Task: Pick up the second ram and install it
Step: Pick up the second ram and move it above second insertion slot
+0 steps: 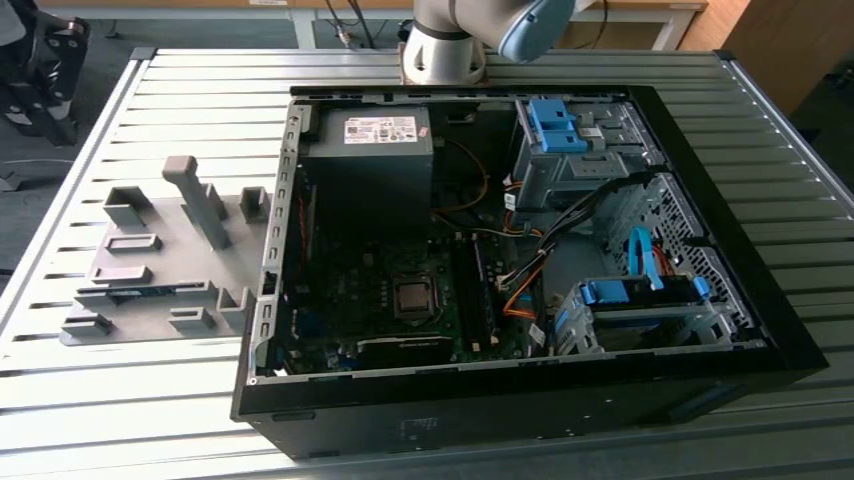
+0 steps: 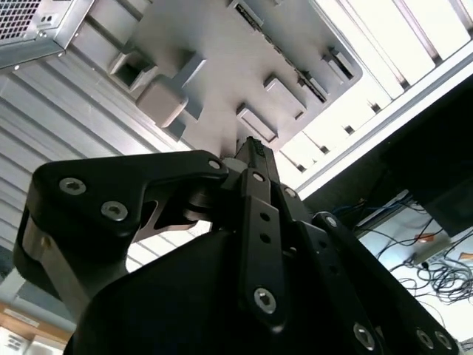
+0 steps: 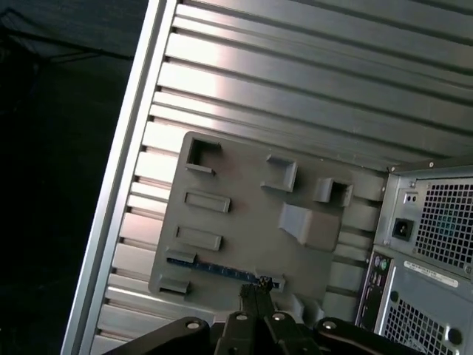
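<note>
The second ram [image 1: 139, 291] is a thin blue-green stick standing on edge in a slot of the grey fixture plate [image 1: 160, 230], at the exterior view's left beside the PC case. The first wrist view looks down on the ram [image 3: 222, 268] as a blue strip near the fixture's [image 3: 244, 207] edge. My gripper [image 3: 255, 284] hangs well above the fixture, its fingertips pressed together with nothing between them. In the second wrist view the gripper [image 2: 251, 148] points at the fixture [image 2: 222, 52], also shut and empty.
The open black PC case [image 1: 747, 300] lies on the slatted metal table [image 1: 160, 100], with the motherboard and its long black slots [image 1: 471, 290], the power supply [image 1: 374, 140] and blue drive bays [image 1: 641, 295] inside. The arm's base [image 1: 447, 45] stands behind the case. Grey fixture blocks [image 1: 200, 195] rise from the plate.
</note>
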Motion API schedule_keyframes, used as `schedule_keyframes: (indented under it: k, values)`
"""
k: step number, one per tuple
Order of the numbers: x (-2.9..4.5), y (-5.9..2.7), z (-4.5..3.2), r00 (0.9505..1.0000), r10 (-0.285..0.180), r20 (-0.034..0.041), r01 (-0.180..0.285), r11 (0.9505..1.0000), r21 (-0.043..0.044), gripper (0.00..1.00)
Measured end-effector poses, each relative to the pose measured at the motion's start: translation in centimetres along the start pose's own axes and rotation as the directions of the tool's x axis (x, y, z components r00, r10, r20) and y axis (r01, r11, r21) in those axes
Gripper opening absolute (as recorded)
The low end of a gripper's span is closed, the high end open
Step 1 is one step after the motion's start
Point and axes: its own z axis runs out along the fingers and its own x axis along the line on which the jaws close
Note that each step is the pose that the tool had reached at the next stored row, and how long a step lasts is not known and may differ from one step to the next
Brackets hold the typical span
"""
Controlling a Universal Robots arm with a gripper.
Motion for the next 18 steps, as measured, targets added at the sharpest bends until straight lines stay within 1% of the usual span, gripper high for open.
schedule_keyframes:
  k: [4, 5, 7, 9, 12, 14, 16, 18]
  values:
    - [0.01, -0.01, 0.11, 0.9986, -0.052, -0.0063, 0.052, 0.9986, 0.0146, 0.11]
    - [0.00, -0.01, 0.16, 0.9980, -0.063, -0.0072, 0.063, 0.9979, 0.0159, 0.11]
    - [0.01, -0.01, 0.24, 0.9963, -0.085, -0.0082, 0.086, 0.9962, 0.0156, 0.11]
    - [0.02, -0.01, 0.37, 0.9930, -0.118, -0.0091, 0.118, 0.9929, 0.0148, 0.11]
    - [0.02, -0.02, 0.59, 0.9848, -0.173, -0.0109, 0.173, 0.9848, 0.0133, 0.11]
    - [0.02, -0.03, 0.72, 0.9780, -0.208, -0.0119, 0.208, 0.9779, 0.0123, 0.11]
    - [0.02, -0.03, 0.85, 0.9699, -0.243, -0.0128, 0.243, 0.9699, 0.0112, 0.11]
    - [0.03, -0.04, 0.97, 0.9604, -0.278, -0.0138, 0.279, 0.9604, 0.0101, 0.11]
